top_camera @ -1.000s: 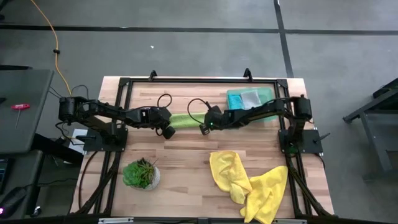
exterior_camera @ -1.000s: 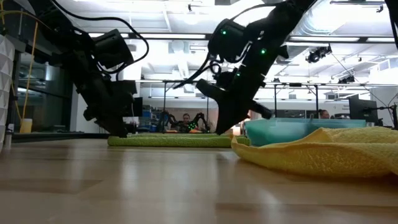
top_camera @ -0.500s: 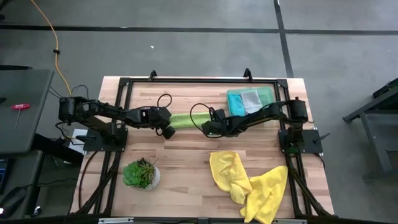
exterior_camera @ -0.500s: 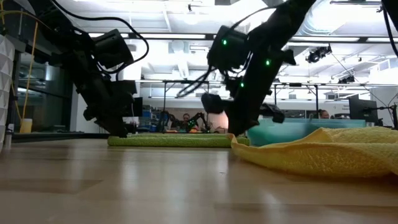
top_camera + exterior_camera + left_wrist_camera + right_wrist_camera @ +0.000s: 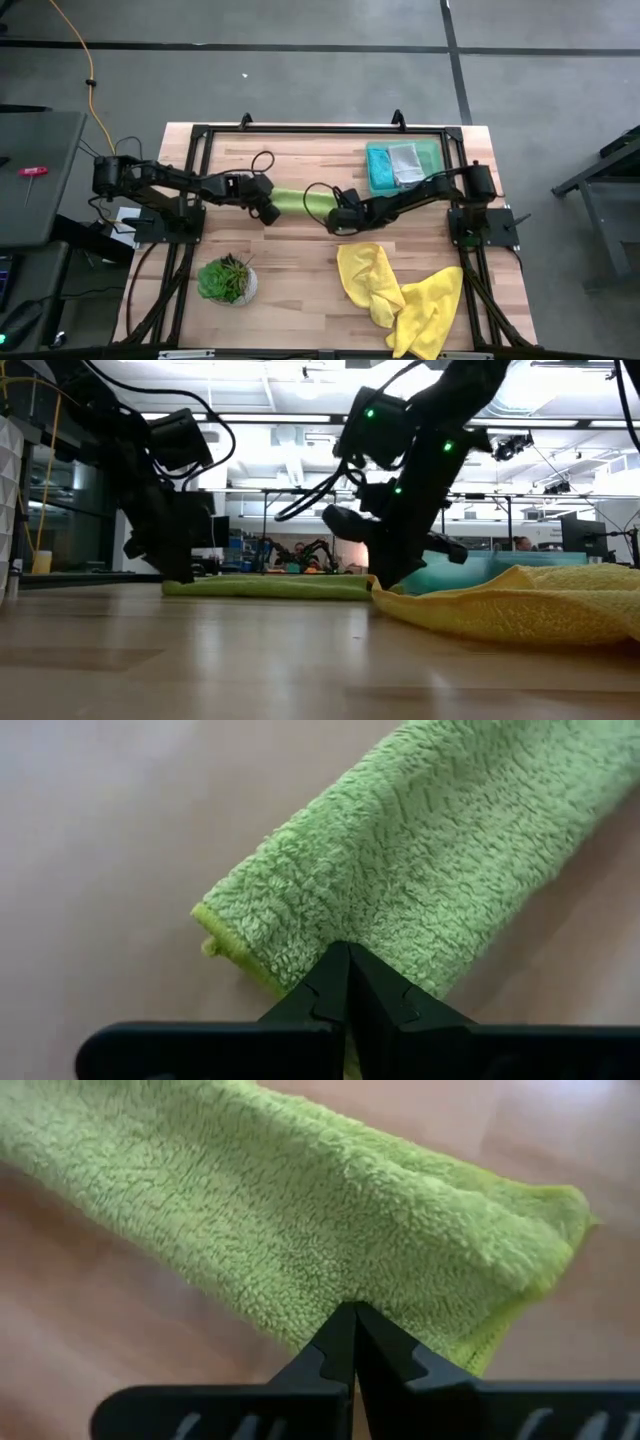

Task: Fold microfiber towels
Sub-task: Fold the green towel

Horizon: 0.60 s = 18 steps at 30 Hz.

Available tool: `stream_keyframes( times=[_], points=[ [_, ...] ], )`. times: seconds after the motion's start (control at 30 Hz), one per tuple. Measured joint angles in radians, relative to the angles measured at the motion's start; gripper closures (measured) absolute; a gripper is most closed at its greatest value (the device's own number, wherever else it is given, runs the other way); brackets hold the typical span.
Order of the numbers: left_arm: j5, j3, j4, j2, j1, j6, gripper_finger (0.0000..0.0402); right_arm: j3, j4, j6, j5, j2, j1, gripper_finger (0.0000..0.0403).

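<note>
On the tabletop, going left to right, the left claw sits at the left end of the lime green towel, which lies as a long narrow band across the middle of the wood. In the left wrist view its fingers are pressed together with the towel's edge caught between the tips, so it is gripping the cloth close to a corner. The right claw is at the band's other end, likewise clamped shut on the green pile, near the hemmed corner seen in the right wrist view.

To do this fold well, I judge both claws should lift and travel together, keeping the band lightly taut so it neither sags in the middle nor twists. The pinches look shallow, at the very edge, so a sharp tug could pull the fabric free. The carried edge wants laying squarely on the opposite one before release.

Further right, two yellow towels lie crumpled near the front edge, close to the right claw. The green tray at the back holds a folded teal towel and a pale one.
</note>
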Motion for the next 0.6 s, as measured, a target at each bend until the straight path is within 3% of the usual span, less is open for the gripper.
stream_keyframes(
  times=[0.13,0.37,0.6],
  points=[
    [0.068,0.001,0.005,0.001,-0.065,-0.071,0.0402,-0.001,-0.088,0.013,-0.035,-0.028,0.035,0.0403],
    [0.032,-0.001,0.027,0.002,-0.217,-0.212,0.0402,-0.001,-0.178,-0.036,-0.116,-0.055,0.058,0.0403],
    [-0.013,0.021,0.011,0.002,-0.219,-0.215,0.0401,-0.003,-0.186,-0.062,-0.126,-0.078,0.041,0.0403]
  ],
)
